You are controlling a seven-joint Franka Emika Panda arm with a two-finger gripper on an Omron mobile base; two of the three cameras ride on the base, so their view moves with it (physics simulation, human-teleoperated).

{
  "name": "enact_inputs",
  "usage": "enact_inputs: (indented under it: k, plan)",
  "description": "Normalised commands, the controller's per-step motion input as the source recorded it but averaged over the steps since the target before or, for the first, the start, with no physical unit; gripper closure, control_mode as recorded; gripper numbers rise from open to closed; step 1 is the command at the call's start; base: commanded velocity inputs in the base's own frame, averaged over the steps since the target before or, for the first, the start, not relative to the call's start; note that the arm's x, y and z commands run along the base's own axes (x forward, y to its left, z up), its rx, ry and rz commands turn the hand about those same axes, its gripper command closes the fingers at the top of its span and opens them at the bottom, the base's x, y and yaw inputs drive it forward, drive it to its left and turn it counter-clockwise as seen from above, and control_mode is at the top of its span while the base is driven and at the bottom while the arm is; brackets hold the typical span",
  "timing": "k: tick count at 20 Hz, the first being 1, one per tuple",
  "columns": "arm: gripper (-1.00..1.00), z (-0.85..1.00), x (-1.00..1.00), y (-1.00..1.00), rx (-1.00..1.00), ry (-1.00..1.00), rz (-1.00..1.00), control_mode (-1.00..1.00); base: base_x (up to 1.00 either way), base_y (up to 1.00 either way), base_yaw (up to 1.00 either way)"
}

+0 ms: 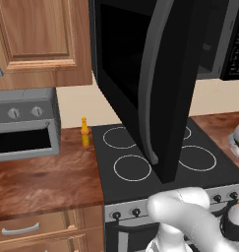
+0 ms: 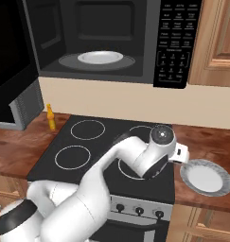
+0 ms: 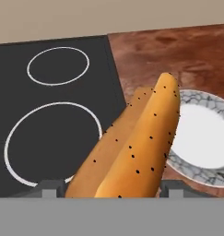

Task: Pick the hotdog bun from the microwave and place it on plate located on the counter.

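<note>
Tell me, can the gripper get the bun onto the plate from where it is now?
Probably yes. The gripper holds the hotdog bun just beside the plate on the counter, and nothing stands between them; the plate's centre is bare.

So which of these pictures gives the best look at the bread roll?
The hand view: the hotdog bun fills its middle, golden with dark specks, held between the hand's fingertips beside the plate. In the right base view the arm hides it; in the left base view I cannot make it out.

Glossy white rounded arm (image 2: 83,189) segments with dark grey joints.
</note>
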Motion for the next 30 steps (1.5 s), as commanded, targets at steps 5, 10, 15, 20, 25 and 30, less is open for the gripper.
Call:
enact_inputs:
  k: [5, 10, 15, 20, 25, 30]
  plan:
    - [1.00, -0.54, 0.51, -0.82, 0.04, 0.04, -0.12, -1.00, 0.00, 0.00, 0.00]
    - [1.00, -0.53, 0.47, -0.77, 0.03, 0.04, -0.14, -1.00, 0.00, 0.00, 0.00]
    - [1.00, -0.44, 0.45, -0.71, 0.03, 0.04, -0.16, -1.00, 0.00, 0.00, 0.00]
    - [1.00, -0.28, 0.43, -0.62, 0.03, 0.06, -0.13, -1.00, 0.00, 0.00, 0.00]
    - [1.00, -0.29, 0.23, -0.56, 0.01, 0.02, -0.01, -1.00, 0.00, 0.00, 0.00]
    - [1.00, -0.20, -0.01, -0.24, 0.00, 0.00, 0.00, -1.00, 0.00, 0.00, 0.00]
